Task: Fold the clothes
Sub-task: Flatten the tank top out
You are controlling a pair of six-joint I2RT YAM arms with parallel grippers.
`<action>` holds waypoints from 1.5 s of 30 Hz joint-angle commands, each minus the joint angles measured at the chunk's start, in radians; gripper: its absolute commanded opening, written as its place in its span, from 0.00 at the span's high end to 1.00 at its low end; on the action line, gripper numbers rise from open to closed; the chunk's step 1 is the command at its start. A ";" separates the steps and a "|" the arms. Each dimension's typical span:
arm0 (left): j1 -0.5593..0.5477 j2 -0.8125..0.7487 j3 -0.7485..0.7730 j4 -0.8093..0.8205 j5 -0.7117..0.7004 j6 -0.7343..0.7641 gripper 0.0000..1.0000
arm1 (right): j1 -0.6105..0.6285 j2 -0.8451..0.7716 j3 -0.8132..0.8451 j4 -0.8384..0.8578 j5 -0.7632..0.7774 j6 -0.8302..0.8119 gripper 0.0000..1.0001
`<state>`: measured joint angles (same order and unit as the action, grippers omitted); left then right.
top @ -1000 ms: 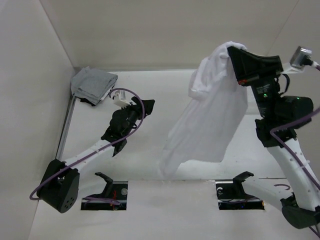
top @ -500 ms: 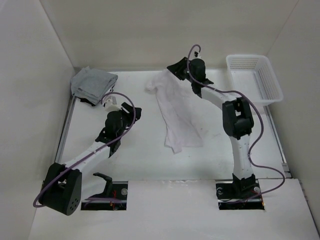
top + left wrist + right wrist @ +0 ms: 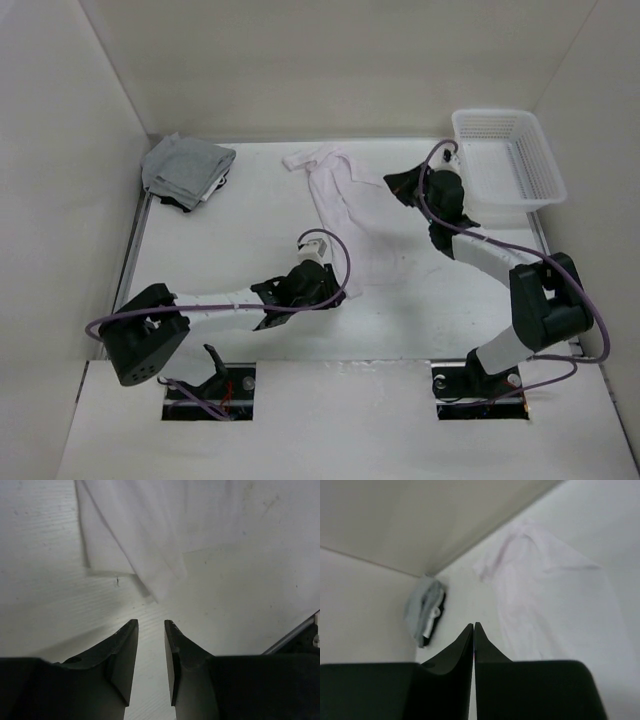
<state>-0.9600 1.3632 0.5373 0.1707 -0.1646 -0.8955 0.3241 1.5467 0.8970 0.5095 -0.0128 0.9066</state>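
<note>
You see the garment, thin, soft, white with a faint pink tint, lying wrinkled and lengthwise on the smooth table, sleeves toward the back. Your left gripper, fingers slightly parted and empty, sits just short of its near corner; your right gripper is clenched on nothing.

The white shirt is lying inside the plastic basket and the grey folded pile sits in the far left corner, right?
Not quite. The top view shows the white shirt spread on the table, left of the plastic basket, not inside it. The grey folded pile does sit in the far left corner.
</note>
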 commanded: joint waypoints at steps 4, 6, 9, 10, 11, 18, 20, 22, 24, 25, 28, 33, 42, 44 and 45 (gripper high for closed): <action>0.005 0.036 0.007 0.093 -0.053 -0.239 0.61 | 0.003 -0.190 -0.256 0.067 0.010 -0.024 0.74; 0.013 0.082 0.003 0.130 -0.036 -0.285 0.61 | 0.003 -0.239 -0.306 0.054 0.002 -0.035 0.70; 0.016 0.175 0.018 0.182 -0.015 -0.319 0.60 | 0.003 -0.293 -0.377 0.061 0.002 -0.040 0.69; 0.016 0.201 0.026 0.194 -0.004 -0.327 0.61 | 0.003 -0.300 -0.386 0.061 0.002 -0.038 0.69; 0.010 0.238 0.039 0.208 0.020 -0.344 0.61 | 0.003 -0.310 -0.398 0.064 0.001 -0.037 0.69; 0.010 0.292 0.062 0.224 0.011 -0.384 0.74 | 0.011 -0.365 -0.443 0.066 -0.003 -0.046 0.69; 0.007 0.280 0.063 0.222 0.002 -0.388 0.86 | 0.011 -0.388 -0.464 0.055 0.004 -0.051 0.68; 0.007 0.243 0.055 0.204 -0.012 -0.382 0.89 | 0.011 -0.407 -0.486 0.032 0.013 -0.066 0.65; 0.008 0.151 0.040 0.146 -0.033 -0.376 0.89 | 0.011 -0.421 -0.507 -0.027 0.045 -0.074 0.60; 0.008 0.119 0.036 0.126 -0.045 -0.369 0.89 | 0.011 -0.424 -0.513 -0.060 0.060 -0.075 0.59; 0.016 -0.043 0.023 0.008 -0.114 -0.318 0.92 | 0.022 -0.433 -0.526 -0.156 0.073 -0.066 0.58; 0.127 -0.261 -0.040 -0.157 -0.199 -0.232 0.94 | 0.166 -0.514 -0.537 -0.383 0.172 -0.029 0.53; 0.344 -0.461 -0.218 -0.231 -0.265 -0.149 0.95 | 0.241 -0.456 -0.460 -0.581 0.306 -0.096 0.55; 0.347 -0.457 -0.226 -0.226 -0.259 -0.143 0.95 | 0.243 -0.436 -0.440 -0.595 0.307 -0.106 0.55; 0.347 -0.446 -0.227 -0.224 -0.257 -0.137 0.95 | 0.244 -0.404 -0.423 -0.604 0.307 -0.116 0.55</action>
<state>-0.6216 0.9241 0.3244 -0.0574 -0.3965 -1.0702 0.5598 1.0992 0.3962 -0.0334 0.2188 0.8368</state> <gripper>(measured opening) 0.054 0.449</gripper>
